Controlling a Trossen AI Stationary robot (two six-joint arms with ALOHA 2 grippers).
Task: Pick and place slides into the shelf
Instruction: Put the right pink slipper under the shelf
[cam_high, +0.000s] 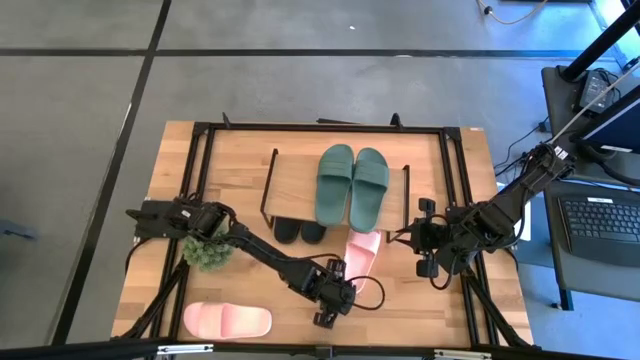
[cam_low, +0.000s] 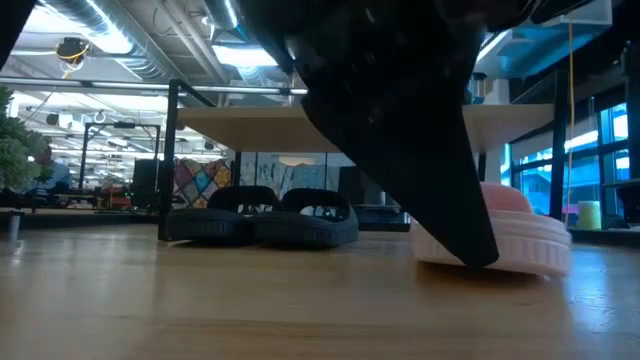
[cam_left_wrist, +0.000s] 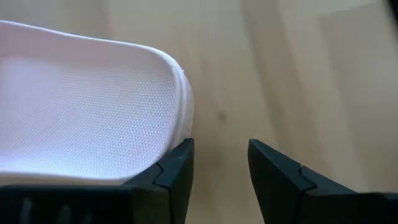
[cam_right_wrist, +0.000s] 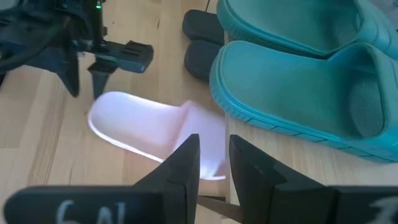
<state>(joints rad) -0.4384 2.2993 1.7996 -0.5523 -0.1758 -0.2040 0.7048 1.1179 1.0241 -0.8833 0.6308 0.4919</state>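
The shelf (cam_high: 300, 180) carries the green slides (cam_high: 352, 185) on its wooden top board. The black slides (cam_high: 300, 232) stand on the table under it. One pink slide (cam_high: 363, 255) lies sole down on the table, its strap end at the shelf's front edge. My left gripper (cam_high: 342, 292) stands open at this slide's heel (cam_left_wrist: 93, 106), pointing steeply down, with bare table between its fingers. My right gripper (cam_high: 422, 245) hovers open by a narrow gap, right of the slide. A second pink slide (cam_high: 228, 320) lies near the table's front left. My left gripper has one finger (cam_left_wrist: 177, 168) right against the outer rim of the pink slide's heel (cam_left_wrist: 183, 99); I cannot tell whether it touches. The other finger stands clear over the table. The slide lies flat on the table.
A small green plant (cam_high: 207, 250) stands beside the left arm. The shelf's black wire legs (cam_high: 268, 185) and the table's black frame (cam_high: 455, 180) border the middle. A laptop (cam_high: 600, 225) sits off the table's right side.
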